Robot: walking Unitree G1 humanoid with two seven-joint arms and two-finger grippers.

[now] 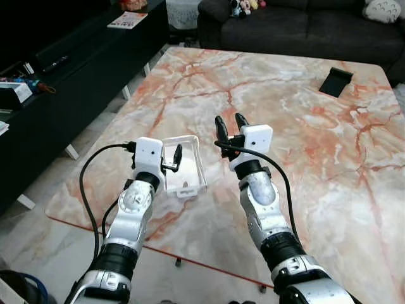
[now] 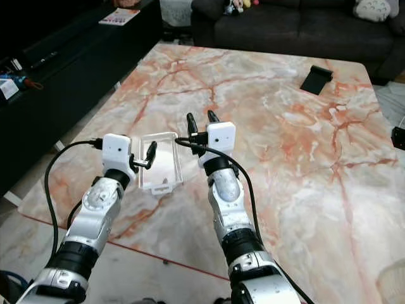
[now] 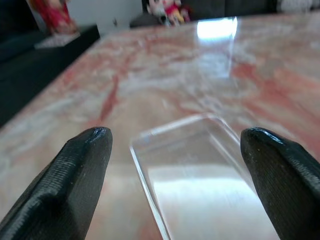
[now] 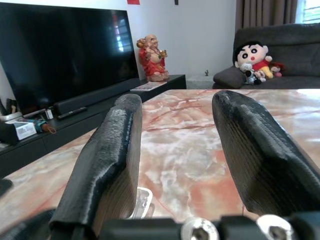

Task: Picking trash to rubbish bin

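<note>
A clear plastic container (image 1: 185, 166) lies flat on the marble table (image 1: 304, 145), close to the near left edge. My left gripper (image 1: 172, 159) is low over its left side, open. In the left wrist view the container's rim (image 3: 200, 165) lies between the two wide-apart fingers (image 3: 75, 175). My right gripper (image 1: 230, 123) is open just right of the container and raised a little above the table, holding nothing. In the right wrist view a corner of the container (image 4: 140, 202) shows under the fingers (image 4: 115, 150).
A small black object (image 1: 335, 81) lies at the table's far right. A dark sofa (image 1: 304, 25) with plush toys stands behind the table. A black TV cabinet (image 1: 69, 76) runs along the left, with a floor gap beside it. The table's near edge (image 1: 126, 235) is right below my arms.
</note>
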